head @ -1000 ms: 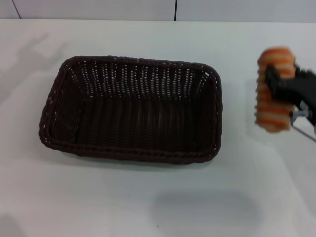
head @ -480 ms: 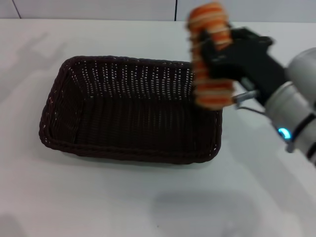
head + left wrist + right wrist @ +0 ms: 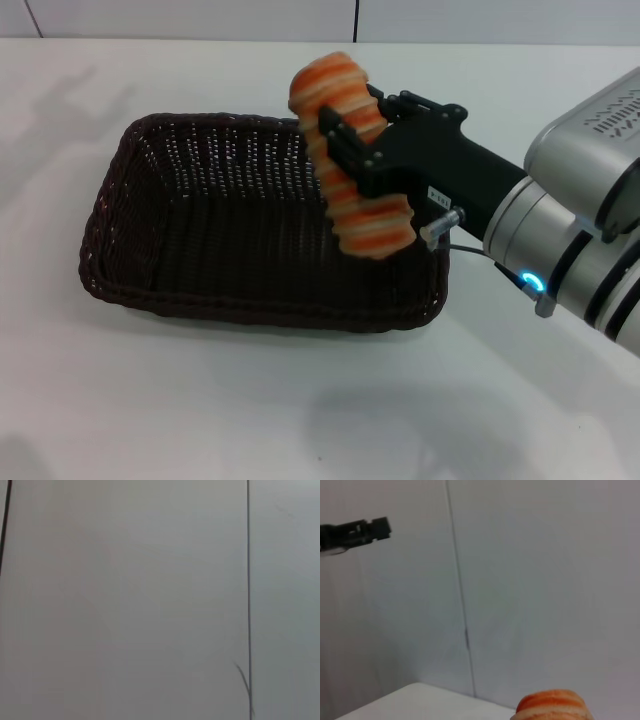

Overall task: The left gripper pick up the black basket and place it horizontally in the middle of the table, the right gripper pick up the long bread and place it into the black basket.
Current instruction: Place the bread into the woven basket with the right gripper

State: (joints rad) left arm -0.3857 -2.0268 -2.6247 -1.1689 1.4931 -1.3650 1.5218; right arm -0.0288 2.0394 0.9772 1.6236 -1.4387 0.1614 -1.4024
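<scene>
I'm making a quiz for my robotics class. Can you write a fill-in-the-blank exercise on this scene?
1. The right hand is shut on the ____.
2. The bread hangs over the ____ end of the basket, by the robot's own sides.
3. The basket rests on the white ____.
4. The inside of the basket holds ____.

Missing words: bread; right; table; nothing
</scene>
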